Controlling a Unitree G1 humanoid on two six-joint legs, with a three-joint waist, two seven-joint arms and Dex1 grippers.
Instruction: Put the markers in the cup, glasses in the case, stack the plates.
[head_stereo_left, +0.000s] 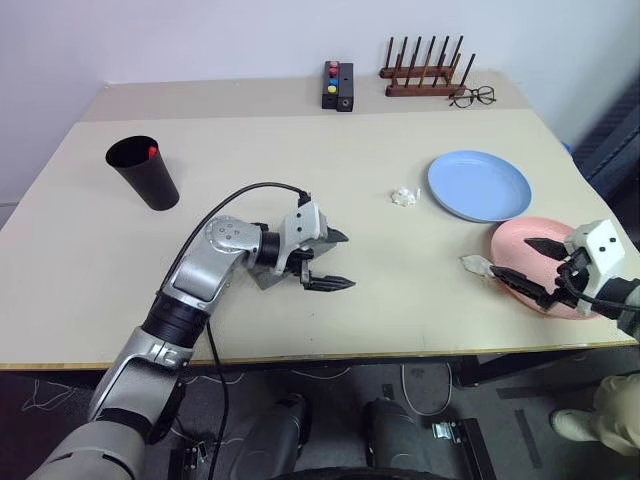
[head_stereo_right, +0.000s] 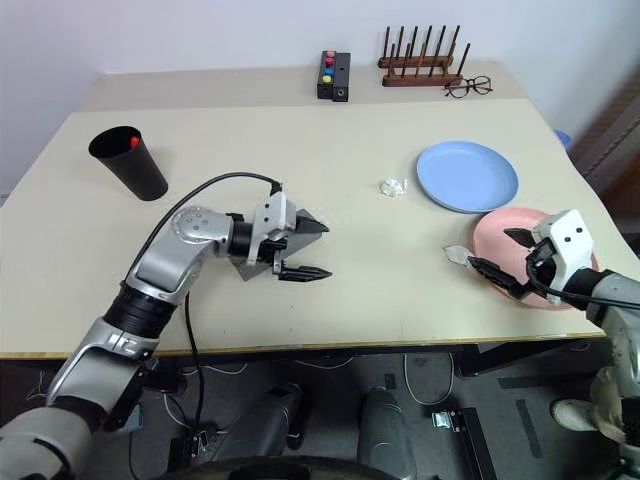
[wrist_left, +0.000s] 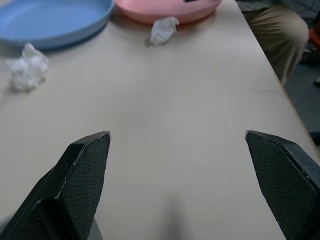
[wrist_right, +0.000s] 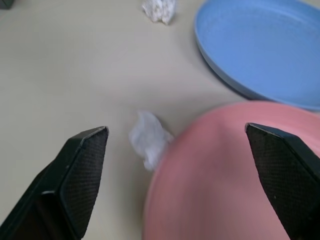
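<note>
Right gripper (head_stereo_left: 528, 273) hangs open over the pink plate (head_stereo_left: 520, 240) at lower right. Blue plate (head_stereo_left: 478, 185) lies just above-left, touching. Left gripper (head_stereo_left: 335, 260), jaws apart and empty, sits far off at centre.

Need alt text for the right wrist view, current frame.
The right gripper hangs with jaws wide open over the near edge of the pink plate. A crumpled white paper scrap lies against that plate's rim, and the blue plate sits just beyond on the beige table.

Left pincer (head_stereo_right: 308, 248) open, frame centre, over bare counter (head_stereo_right: 350, 180). Right pincer (head_stereo_right: 500, 255) open at pink plate (head_stereo_right: 500, 228), right edge. Blue plate (head_stereo_right: 467, 176) above it. Cup (head_stereo_right: 128, 163) upper left.
</note>
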